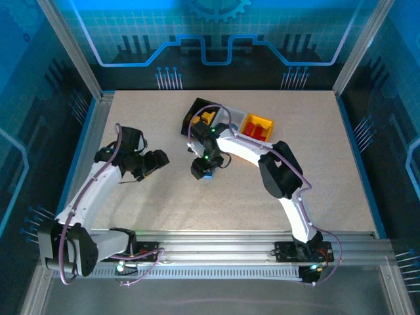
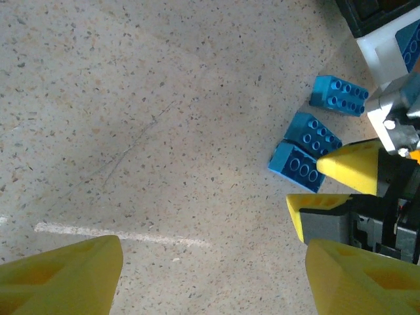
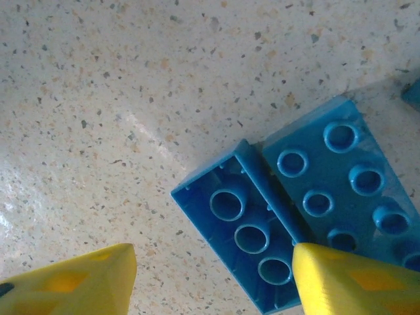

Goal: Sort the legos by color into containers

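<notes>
You are hovering the right hand, open and empty, over two blue legos, left hand hanging wide. Next, it seems: centring on one, closing.

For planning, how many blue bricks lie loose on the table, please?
3: near brick touching middle brick at the right hand, far brick apart; others may be hidden.

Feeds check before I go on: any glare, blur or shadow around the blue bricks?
Top external: table evenly lit, surroundings tinted blue, blue bricks tiny at the right arm's tip. Left wrist: bricks and tabletop sharp, left gripper's fingers soft at the bottom edge. Right wrist: bricks crisp, pale glare on the table to their left, right gripper's fingers blurred.
</notes>
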`<state>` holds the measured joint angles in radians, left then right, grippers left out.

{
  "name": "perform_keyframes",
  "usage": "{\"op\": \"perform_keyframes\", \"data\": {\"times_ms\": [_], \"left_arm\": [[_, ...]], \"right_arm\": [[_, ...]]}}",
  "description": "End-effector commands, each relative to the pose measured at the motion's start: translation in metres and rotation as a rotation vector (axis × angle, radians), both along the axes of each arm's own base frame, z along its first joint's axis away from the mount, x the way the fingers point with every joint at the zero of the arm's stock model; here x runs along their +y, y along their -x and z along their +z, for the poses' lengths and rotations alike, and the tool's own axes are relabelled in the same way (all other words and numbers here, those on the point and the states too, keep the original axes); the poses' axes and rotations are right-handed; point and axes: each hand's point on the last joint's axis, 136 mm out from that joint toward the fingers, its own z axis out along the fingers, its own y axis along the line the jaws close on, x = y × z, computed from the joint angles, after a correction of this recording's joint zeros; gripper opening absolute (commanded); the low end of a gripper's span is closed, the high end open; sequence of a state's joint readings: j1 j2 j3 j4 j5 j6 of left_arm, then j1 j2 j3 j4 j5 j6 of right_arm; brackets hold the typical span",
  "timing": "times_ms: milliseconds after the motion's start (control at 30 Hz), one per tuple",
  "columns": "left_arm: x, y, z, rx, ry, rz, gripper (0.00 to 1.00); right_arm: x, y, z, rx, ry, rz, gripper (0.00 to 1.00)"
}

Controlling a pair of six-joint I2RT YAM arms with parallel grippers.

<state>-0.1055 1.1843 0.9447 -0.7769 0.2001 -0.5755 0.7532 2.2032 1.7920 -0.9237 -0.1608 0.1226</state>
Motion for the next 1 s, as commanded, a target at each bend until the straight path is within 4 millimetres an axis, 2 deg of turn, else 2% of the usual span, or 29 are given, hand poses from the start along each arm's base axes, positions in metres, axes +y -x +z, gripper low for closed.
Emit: {"op": "perform_keyframes", "data": {"times_ms": [0,300,367,500,600,733,867,967], "left_arm": [[-0.001,-0.001,-0.001,0.005,0.034,0.023,0.74],[-0.002,-0.002,-0.007,0.012,0.048,0.038,0.75],[-0.002,-0.001,-0.01,0.015,0.052,0.042,0.75],[-0.002,0.002,-0.013,0.021,0.054,0.044,0.75],[-0.001,0.004,-0.014,0.022,0.051,0.046,0.76],[0.0,0.009,-0.016,0.027,0.042,0.044,0.76],[0.001,0.016,-0.019,0.037,0.034,0.041,0.77],[0.003,0.021,-0.021,0.04,0.026,0.04,0.78]], "right_arm": [[-0.01,0.031,-0.011,0.094,0.031,0.009,0.66],[-0.016,0.079,0.014,0.128,0.002,0.034,0.66],[-0.023,0.077,0.02,0.096,0.022,0.007,0.66],[-0.053,0.054,0.024,-0.009,0.185,-0.132,0.69],[-0.059,0.054,0.02,0.01,0.249,-0.232,0.78],[-0.043,0.062,0.01,0.021,0.246,-0.277,0.89],[-0.028,0.064,0.0,0.004,0.267,-0.243,0.92],[-0.027,0.063,-0.01,0.01,0.283,-0.239,0.92]]}}
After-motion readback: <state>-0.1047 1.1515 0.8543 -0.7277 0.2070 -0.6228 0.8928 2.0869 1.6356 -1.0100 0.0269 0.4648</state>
